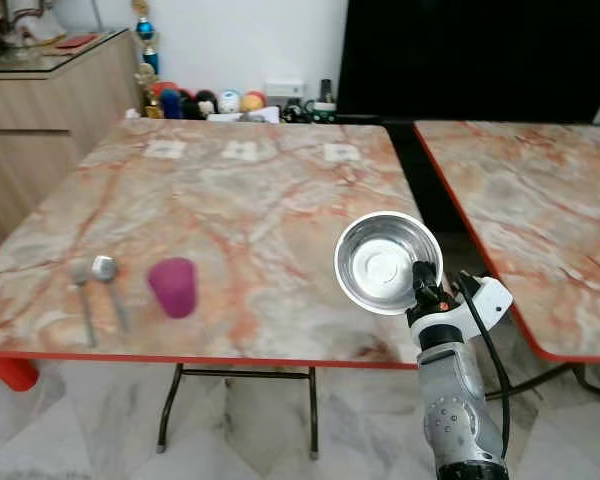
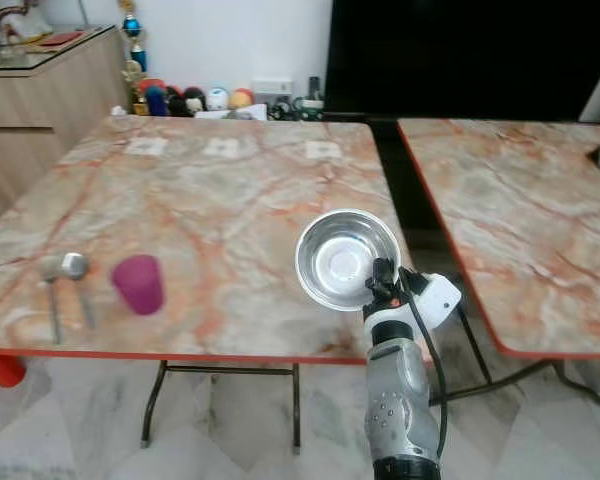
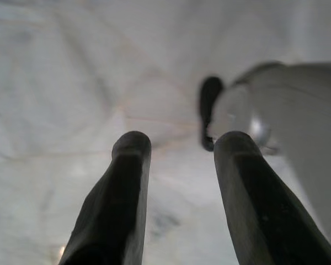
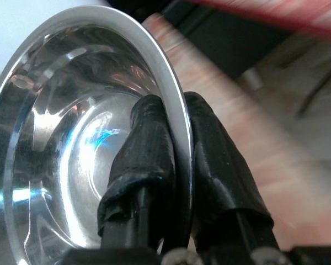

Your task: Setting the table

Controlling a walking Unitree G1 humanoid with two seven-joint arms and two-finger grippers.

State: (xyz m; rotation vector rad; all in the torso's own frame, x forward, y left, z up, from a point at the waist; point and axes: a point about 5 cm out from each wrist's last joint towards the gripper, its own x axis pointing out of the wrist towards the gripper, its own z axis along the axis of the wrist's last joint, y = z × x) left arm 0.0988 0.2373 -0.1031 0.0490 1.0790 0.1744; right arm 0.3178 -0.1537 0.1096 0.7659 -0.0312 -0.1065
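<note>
The right gripper (image 1: 421,281) is clamped on the rim of the steel bowl (image 1: 385,262), above the table's (image 1: 260,200) near edge. A purple cup (image 1: 173,286) and two spoons (image 1: 95,285) lie far left. The left gripper (image 3: 179,165) hangs with fingers apart.

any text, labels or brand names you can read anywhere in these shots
None can be read.
The three pale squares at the table's far side are too blurred to show print.
The steel bowl in the right gripper, the purple cup and the spoons carry no visible marking.
</note>
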